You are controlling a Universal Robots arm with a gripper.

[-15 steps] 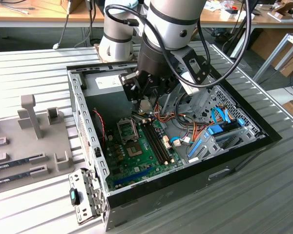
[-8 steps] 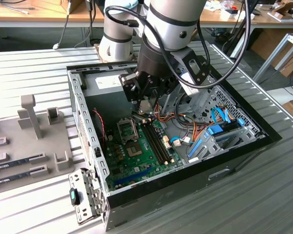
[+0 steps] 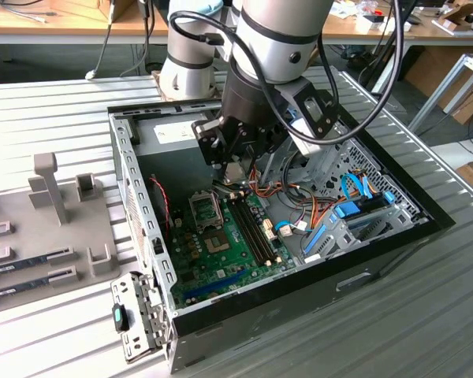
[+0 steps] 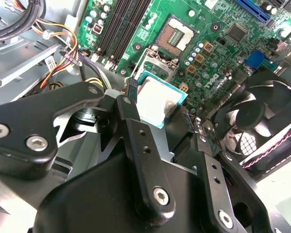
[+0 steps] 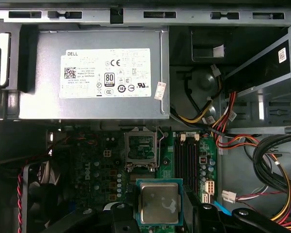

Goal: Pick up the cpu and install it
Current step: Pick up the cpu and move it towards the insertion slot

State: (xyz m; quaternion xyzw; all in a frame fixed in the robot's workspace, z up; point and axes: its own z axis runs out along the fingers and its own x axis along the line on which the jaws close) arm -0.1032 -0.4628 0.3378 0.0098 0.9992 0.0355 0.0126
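We see the claw [image 4: 160,109] clamped on the cpu [image 5: 159,202]. Its two fingers [image 4: 132,97] pinch opposite edges of the green rim, so the silver-grey lid is left uncovered and the chip hangs flat, parallel to the motherboard [image 4: 218,63]. We judge this edge grip is chosen so that the underside touches nothing and the chip can go down level. The cpu is in the air inside the computer case [image 3: 142,205], near the empty metal-framed socket [image 5: 140,148] but not over it. The socket lies between the chip and the power supply [image 5: 87,73], and its contact field is bare in the second wrist view. Just beside the socket run the dark memory slots [image 5: 188,160]. Beyond those, a bundle of orange, yellow and red wires [image 5: 223,124] loops across, near enough that we count it the likeliest snag for the claw's bulk. On the socket's other side sits the case fan [image 4: 262,109]. The case stands on the slatted counter [image 3: 55,94].
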